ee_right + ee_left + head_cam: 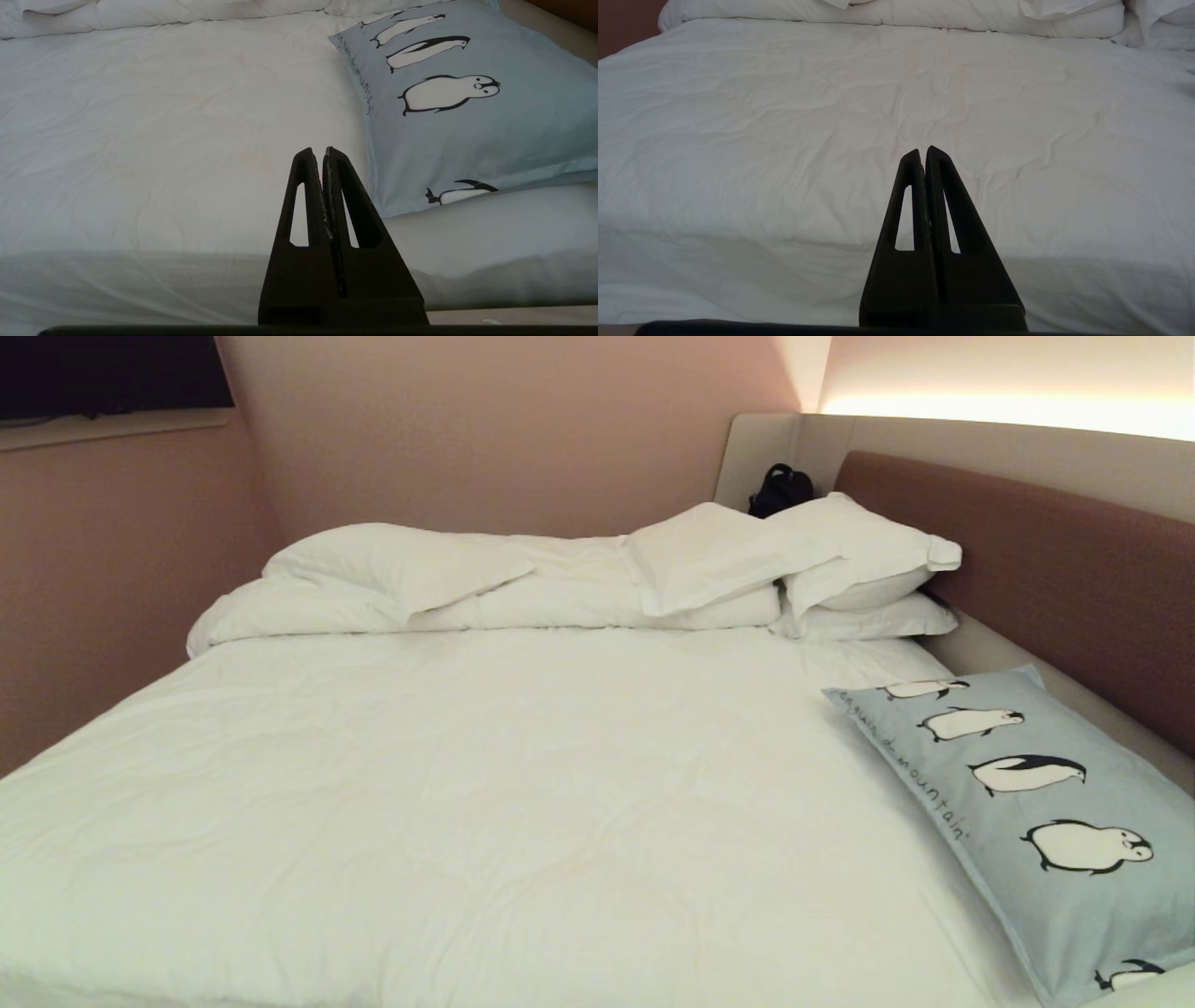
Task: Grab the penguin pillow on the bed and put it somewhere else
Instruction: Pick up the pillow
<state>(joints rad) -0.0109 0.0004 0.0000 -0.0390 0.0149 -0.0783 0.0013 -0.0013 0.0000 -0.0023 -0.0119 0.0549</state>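
The penguin pillow (1036, 812) is seen at the lower right of the frame, laid on the bed (485, 803) beside the headboard (1074, 569). The left gripper (923, 150) and right gripper (317, 150) are held before the bed's near edge; both sets of jaws are pressed closed on nothing.

One penguin pillow (1027, 803), at least four white pillows (719, 560).

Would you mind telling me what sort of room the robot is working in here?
Most likely a bedroom: a large bed, white pillows against a padded headboard, and a penguin pillow.
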